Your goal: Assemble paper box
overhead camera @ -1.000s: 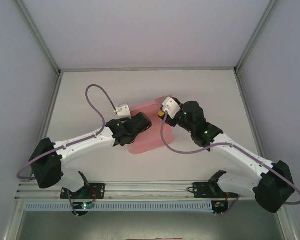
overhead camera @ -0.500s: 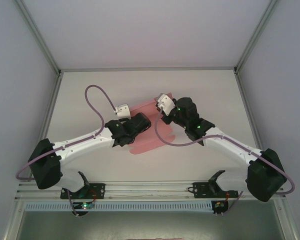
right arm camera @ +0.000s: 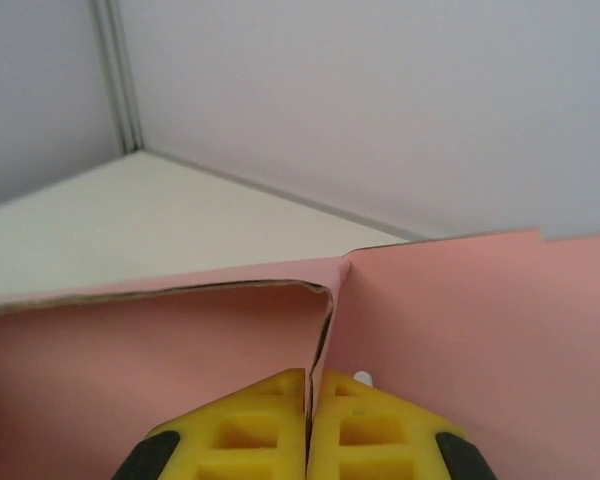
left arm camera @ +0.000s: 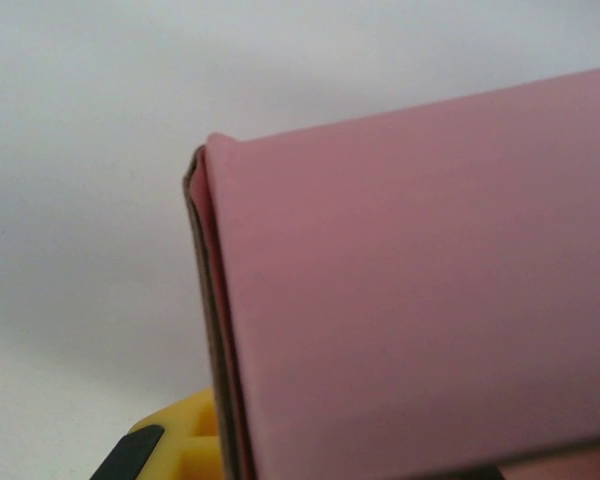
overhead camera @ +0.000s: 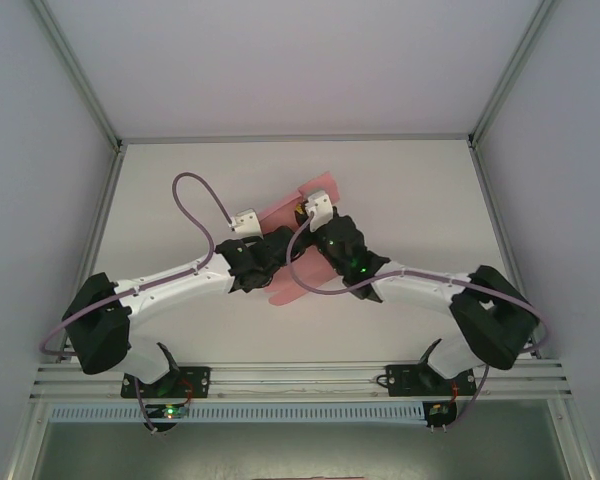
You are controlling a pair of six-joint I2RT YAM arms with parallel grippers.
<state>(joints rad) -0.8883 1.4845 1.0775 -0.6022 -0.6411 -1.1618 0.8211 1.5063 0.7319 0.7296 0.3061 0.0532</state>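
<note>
Worktop (overhead camera: pixel 420 190): off-white, matte, plain slab. Pink paper box (overhead camera: pixel 323 188) is about mid-worktop, a bit far of centre. The sheet is partly covered, so I can't tell if its near end rests on the surface or is raised off it. Beyond the paper box the worktop runs to the far wall, with a thin metal frame strip (overhead camera: pixel 300 138) at the join. On the near side of the paper box the worktop ends at a metal rail (overhead camera: pixel 300 375). Right wrist view: worktop corner (right arm camera: pixel 130 215) shows past the paper box (right arm camera: pixel 460 300) top edge.

White tabletop (overhead camera: pixel 420 190) — pale grey walls (overhead camera: pixel 280 60), aluminium corner posts (overhead camera: pixel 75 72), slotted rail (overhead camera: pixel 300 372) near edge — even light.
</note>
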